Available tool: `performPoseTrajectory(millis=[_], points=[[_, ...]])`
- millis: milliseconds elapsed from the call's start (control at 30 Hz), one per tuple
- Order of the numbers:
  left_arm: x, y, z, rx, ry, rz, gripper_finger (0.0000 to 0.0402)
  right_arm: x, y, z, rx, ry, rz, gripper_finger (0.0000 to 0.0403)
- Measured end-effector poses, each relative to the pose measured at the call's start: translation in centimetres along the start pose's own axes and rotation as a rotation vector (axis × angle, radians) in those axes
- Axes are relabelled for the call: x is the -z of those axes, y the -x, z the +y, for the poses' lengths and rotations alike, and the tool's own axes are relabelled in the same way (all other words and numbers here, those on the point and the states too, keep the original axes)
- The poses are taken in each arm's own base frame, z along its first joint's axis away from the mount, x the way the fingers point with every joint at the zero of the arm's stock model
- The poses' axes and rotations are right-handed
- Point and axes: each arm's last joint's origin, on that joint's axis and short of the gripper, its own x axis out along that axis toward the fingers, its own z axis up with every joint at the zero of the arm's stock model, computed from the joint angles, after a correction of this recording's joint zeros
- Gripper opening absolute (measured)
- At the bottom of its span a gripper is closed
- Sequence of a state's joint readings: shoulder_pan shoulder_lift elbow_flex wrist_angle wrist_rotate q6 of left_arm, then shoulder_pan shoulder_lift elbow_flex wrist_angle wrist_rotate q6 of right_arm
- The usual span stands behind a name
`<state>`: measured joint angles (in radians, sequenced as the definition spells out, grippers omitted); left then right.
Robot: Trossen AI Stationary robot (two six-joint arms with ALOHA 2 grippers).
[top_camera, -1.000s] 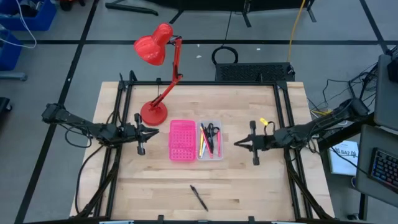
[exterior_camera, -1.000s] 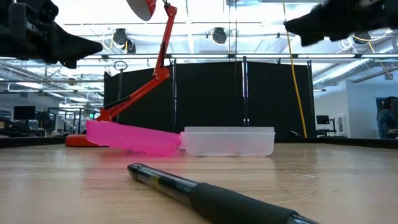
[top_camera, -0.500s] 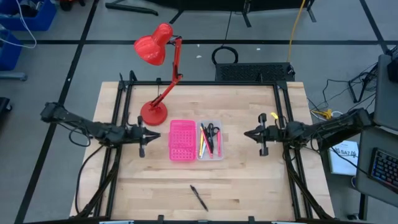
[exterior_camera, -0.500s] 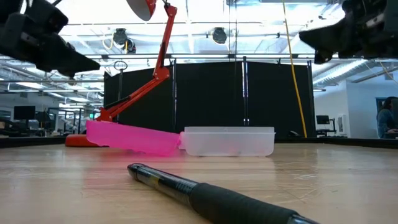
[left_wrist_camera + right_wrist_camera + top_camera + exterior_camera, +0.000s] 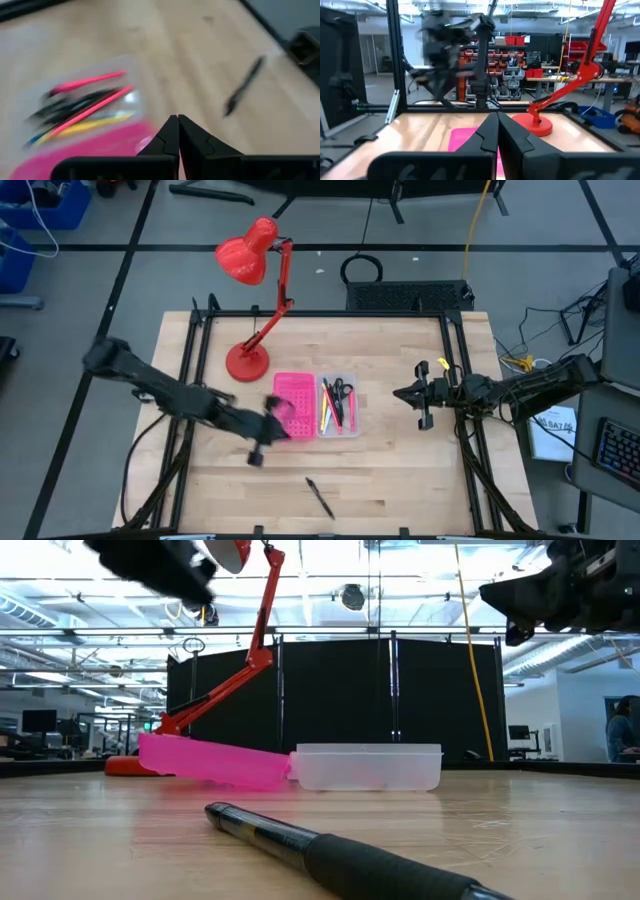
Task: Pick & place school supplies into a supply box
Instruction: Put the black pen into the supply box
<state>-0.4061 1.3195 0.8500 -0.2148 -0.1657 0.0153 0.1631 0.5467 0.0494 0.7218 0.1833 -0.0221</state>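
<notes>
left hand (image 5: 272, 418) fingers pressed together, over near-left corner of bright pink perforated tray (image 5: 293, 405). right hand (image 5: 410, 394) pressed together, right of clear plastic supply box (image 5: 338, 406) holding pens, scissors. dark pen (image 5: 320, 498) on wooden surface (image 5: 400, 470), near side of box.

Bright overhead light; left arm (image 5: 170, 395) smeared by motion blur.

Pale wood table (image 5: 400, 470), frosted clear plastic supply box (image 5: 349, 427), glossy red lamp (image 5: 247, 257).
</notes>
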Motion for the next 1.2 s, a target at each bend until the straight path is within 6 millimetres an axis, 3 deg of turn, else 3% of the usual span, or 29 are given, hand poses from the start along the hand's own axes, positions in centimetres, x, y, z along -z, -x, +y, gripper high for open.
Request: performPoseTrajectory(millis=[200,300,533,667,933,1200], points=[[-4.7,-6.7,-3.5,0.192,-0.114,0.054,0.0020,0.4,-0.1,0.0,-0.002,-0.063,0.032,0.0000],[-5.9,-9.5,-5.4,0.261,-0.196,0.102,0.0035,0.5,-0.1,0.1,-0.002,-0.056,0.045,0.0000],[-4.5,-13.8,-7.2,0.247,-0.285,0.329,0.0092,0.5,-0.1,0.1,-0.003,-0.020,0.043,0.0000],[-3.9,-14.8,-7.4,0.243,-0.299,0.346,0.0143,0.5,-0.1,0.1,-0.003,-0.017,0.043,0.0000],[-3.9,-14.6,-8.2,0.199,-0.334,0.337,0.0231,0.5,-0.1,0.1,-0.004,-0.005,0.044,0.0000],[-3.4,-14.5,-8.6,0.221,-0.310,0.357,0.0255,0.5,-0.1,0.1,-0.003,-0.051,0.045,0.0000]])
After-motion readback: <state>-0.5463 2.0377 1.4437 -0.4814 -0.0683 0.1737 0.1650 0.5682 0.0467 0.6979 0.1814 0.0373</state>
